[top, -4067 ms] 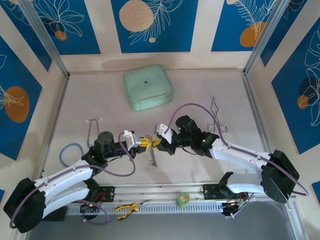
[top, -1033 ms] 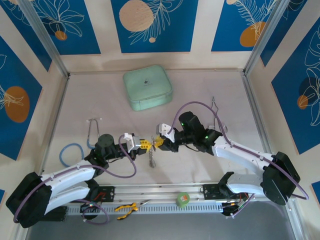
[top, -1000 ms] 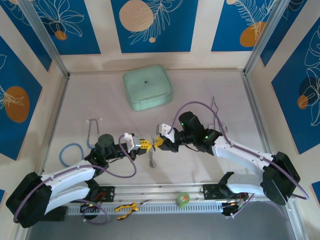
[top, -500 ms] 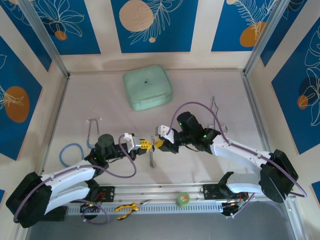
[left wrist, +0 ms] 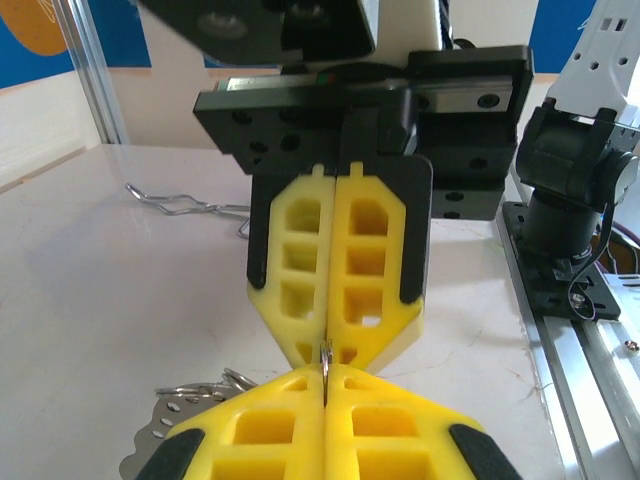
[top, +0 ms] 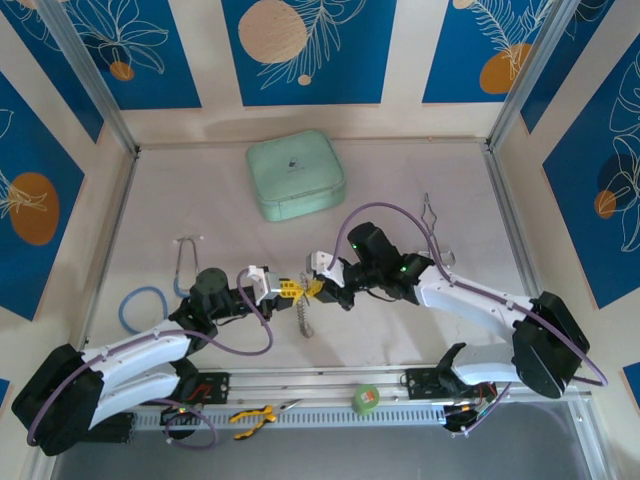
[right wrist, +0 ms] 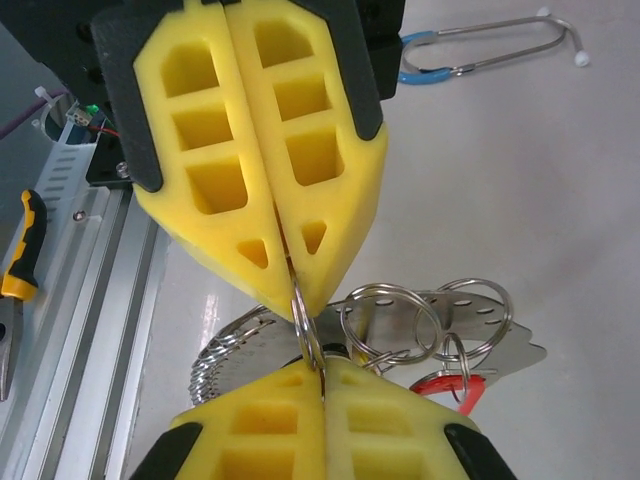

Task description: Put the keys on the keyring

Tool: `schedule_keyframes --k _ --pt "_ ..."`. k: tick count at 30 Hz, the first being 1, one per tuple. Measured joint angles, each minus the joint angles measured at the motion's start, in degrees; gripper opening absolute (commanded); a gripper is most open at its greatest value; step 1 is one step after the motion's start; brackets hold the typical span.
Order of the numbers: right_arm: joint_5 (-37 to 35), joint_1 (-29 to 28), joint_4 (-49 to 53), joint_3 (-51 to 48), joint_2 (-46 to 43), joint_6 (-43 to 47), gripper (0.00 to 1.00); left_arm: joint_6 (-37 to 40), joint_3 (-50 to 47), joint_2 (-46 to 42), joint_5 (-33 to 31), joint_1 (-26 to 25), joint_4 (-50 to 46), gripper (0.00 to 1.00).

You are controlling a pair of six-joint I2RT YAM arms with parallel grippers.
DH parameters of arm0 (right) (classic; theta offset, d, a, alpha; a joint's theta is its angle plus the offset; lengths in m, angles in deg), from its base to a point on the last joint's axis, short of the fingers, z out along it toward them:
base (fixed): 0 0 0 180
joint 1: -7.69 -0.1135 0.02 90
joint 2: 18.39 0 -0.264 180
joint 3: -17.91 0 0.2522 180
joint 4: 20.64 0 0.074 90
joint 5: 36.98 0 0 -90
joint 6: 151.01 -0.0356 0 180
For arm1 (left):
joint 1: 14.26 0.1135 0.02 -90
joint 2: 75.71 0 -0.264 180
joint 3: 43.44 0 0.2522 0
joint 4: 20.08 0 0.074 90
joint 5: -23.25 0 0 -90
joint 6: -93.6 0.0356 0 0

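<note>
Gripping nose to nose at the centre of the overhead view: left tool [top: 289, 290] and right tool [top: 319, 289], both fully closed, tips almost touching.

- Keyring [right wrist: 303, 328]: thin silver ring, edge-on, pinched in the pad seam of both tools at once. The right wrist view shows it bridging the two tips.
- Below it, lower centre to lower right of that view: smaller split rings [right wrist: 400, 310], a red head [right wrist: 452, 386] taken to be one of the keys, and a perforated silver plate [right wrist: 505, 352]. Cannot tell which of these are already threaded on the main ring.
- Beaded chain [top: 303, 318] trails just under the tips in the overhead view.

Risks, as judged:
- The hold is at the very tips, on thin wire. Any uneven pull or twist between the arms could let the ring slip out of one seam, so the cluster swings or drops to the bench [top: 200, 210].
- Pulling apart with both tools clamped could bend the ring.
- Closing in further risks the tips colliding.
- The dangling rings could snag a pad edge.
</note>
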Motion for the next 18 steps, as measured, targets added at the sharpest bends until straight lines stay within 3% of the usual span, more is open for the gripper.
schedule_keyframes --k 7,18 --pt "0.2 0.2 -0.1 0.0 0.1 -1.1 0.18 0.0 0.0 0.0 0.1 0.0 0.2 0.00" --pt "1.3 1.2 -4.0 -1.7 -3.5 -3.2 0.22 0.0 0.0 1.1 0.6 0.0 1.8 0.00"
